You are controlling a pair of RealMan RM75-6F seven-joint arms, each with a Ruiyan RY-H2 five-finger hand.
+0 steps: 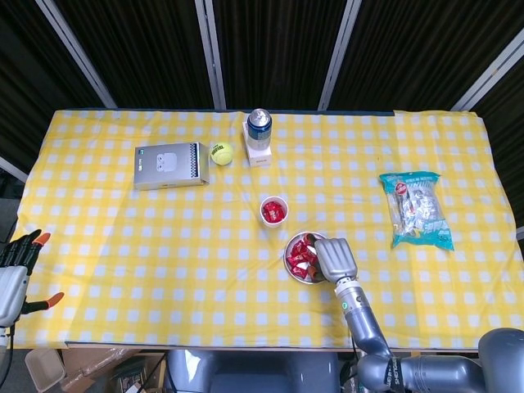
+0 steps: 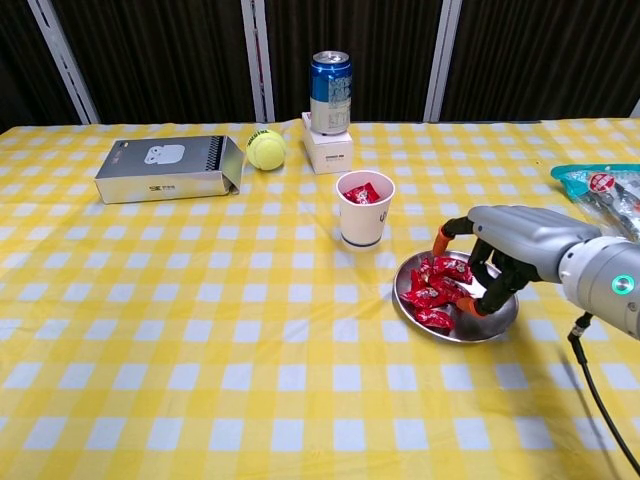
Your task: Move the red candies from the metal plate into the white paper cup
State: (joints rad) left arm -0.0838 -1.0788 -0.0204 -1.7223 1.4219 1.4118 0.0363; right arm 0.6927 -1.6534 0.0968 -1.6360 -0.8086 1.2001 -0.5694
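Hovering over glossy red candies [image 2: 432, 292], right hand [image 2: 497, 250] fingers [image 2: 470, 303] spread.

From above we see our right hand [image 1: 334, 259] over the metal plate [image 1: 291, 268] of red candies [image 1: 300, 254], just below the white paper cup [image 1: 273, 211] on the yellow checked table [image 1: 123, 237].

Right hand [image 2: 500, 255] low, fingers curled downward (left hand [image 1: 15, 274] spread, idle).
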